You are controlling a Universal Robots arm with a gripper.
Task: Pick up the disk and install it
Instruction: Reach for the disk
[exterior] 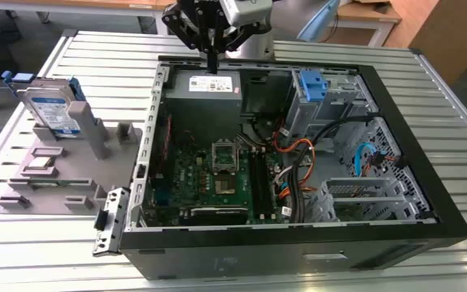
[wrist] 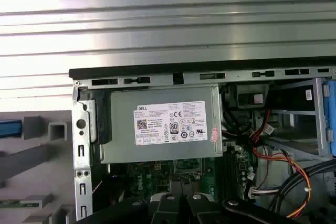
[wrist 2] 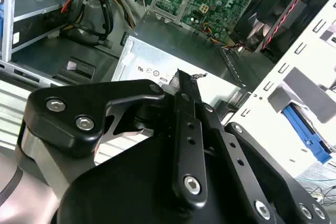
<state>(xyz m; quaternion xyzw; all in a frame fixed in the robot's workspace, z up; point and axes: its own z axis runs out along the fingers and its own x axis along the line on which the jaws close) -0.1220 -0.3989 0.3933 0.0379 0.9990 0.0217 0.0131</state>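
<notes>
The disk (exterior: 53, 109), a silver drive with a blue-and-white label and blue bracket, stands on edge in a grey fixture (exterior: 63, 176) at the exterior view's left, outside the computer case. My gripper (exterior: 211, 68) hangs over the far side of the open case, just above the grey power supply box (exterior: 205, 85), well away from the disk. In the second wrist view the gripper (wrist 2: 181, 76) has its black fingers pressed together with nothing between them, tips over the power supply (wrist 2: 157, 61).
The open black computer case (exterior: 428, 182) fills the table's middle, with motherboard (exterior: 217, 176), loose cables (exterior: 298, 152) and a drive cage (exterior: 331, 97) holding a bare blue bracket (exterior: 311, 85). The fixture carries other small parts. The slatted metal table (exterior: 95, 48) surrounds everything.
</notes>
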